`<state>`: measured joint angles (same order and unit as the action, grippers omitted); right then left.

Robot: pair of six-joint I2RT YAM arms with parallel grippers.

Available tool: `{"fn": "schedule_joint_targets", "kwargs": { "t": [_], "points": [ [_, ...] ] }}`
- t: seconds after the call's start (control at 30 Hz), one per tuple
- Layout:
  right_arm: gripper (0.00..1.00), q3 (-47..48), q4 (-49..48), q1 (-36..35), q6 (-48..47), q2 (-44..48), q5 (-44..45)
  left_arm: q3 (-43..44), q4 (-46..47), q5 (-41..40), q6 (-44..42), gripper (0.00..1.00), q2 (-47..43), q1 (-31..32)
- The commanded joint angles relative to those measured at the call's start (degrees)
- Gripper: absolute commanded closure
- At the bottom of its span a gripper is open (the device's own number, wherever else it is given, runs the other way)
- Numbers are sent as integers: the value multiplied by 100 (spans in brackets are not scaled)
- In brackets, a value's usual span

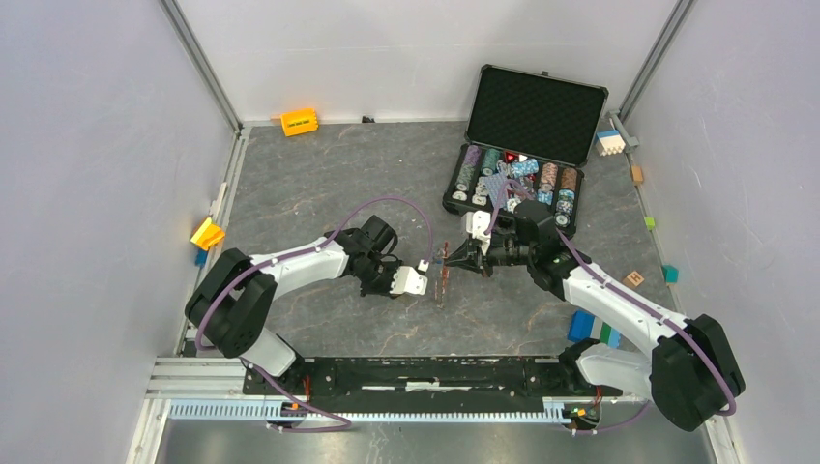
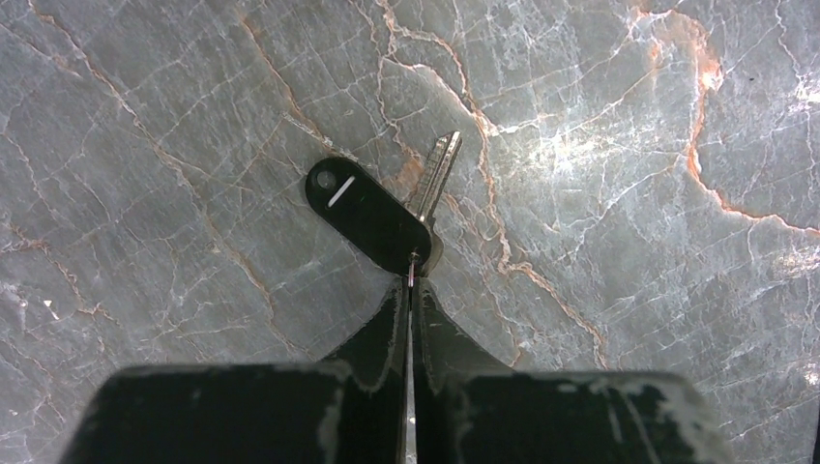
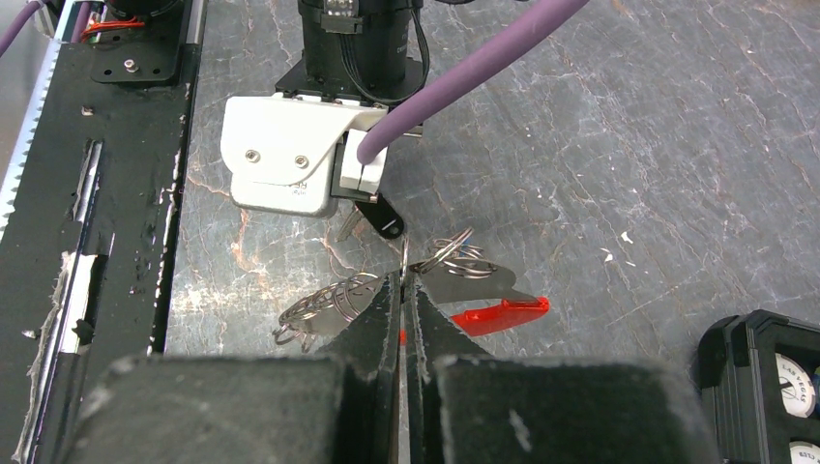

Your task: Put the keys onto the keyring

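Note:
My left gripper is shut on a silver key that carries a black oval tag; key and tag stick out past the fingertips above the marbled table. In the top view it sits just left of my right gripper, tips nearly meeting mid-table. The right gripper is shut on the keyring, whose silver wire loops fan out on both sides of the fingers, with the red fob hanging to the right. The held key shows just beyond the keyring.
An open black case of poker chips stands at the back right, close behind the right arm. An orange block lies at the back wall and a yellow one at the left edge. Blue and green blocks sit by the right base.

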<state>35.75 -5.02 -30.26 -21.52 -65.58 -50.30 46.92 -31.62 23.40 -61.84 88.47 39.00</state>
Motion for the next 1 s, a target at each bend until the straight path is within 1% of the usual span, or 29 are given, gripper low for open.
{"fn": "schedule_joint_targets", "kwargs": {
  "t": [0.0, 0.27, 0.5, 0.7, 0.8, 0.97],
  "points": [
    [100, 173, -107, -15, -63, -1, -61, 189, -136, 7, 38, 98, -56, 2],
    [100, 169, -87, -12, -81, -7, -50, 429, -520, 196, 110, 98, -416, 2],
    [100, 178, -78, -15, -80, 7, -45, 641, -696, 739, 315, 98, -1042, 1],
    [100, 179, -96, -15, -46, 6, -58, 778, -697, 1276, 671, 98, -1297, 2],
    [100, 183, -96, -14, -37, -1, -59, 945, -697, 1435, 1085, 98, -1353, 6],
    [100, 166, -131, -74, -1, -33, 17, 1469, -622, 1431, 2291, 98, -1227, 20]
  ]
}}
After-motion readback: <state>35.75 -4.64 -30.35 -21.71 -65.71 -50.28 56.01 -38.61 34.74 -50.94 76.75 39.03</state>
